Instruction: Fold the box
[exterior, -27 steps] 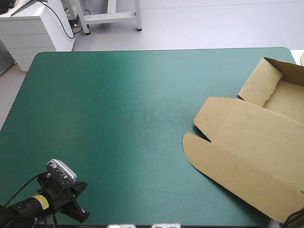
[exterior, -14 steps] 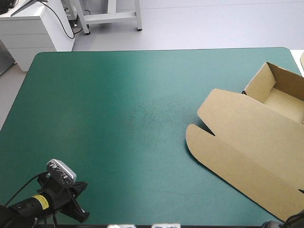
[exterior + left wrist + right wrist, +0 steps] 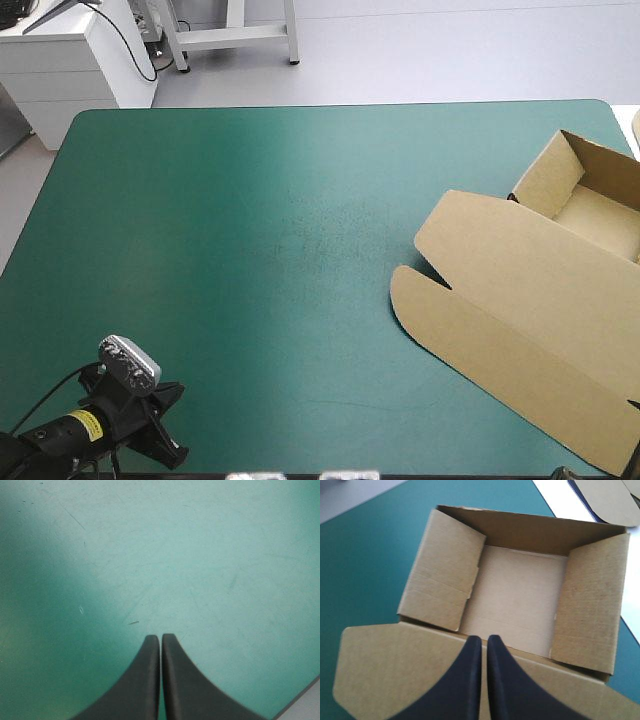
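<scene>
Brown box [image 3: 520, 300] nudged slightly right vs earlier, lid flat.

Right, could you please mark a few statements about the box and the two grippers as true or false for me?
1. The brown box sits toward the right side of the teal-green cover. True.
2. Its lid stands upright. False: it lies flat on the cover, next to the open tray.
3. The left gripper is open. False: it is shut, over bare cover.
4. The tray holds a folded cloth. False: the right wrist view shows it empty.
5. The right gripper is shut, above the box where the lid meets the tray. True.
</scene>
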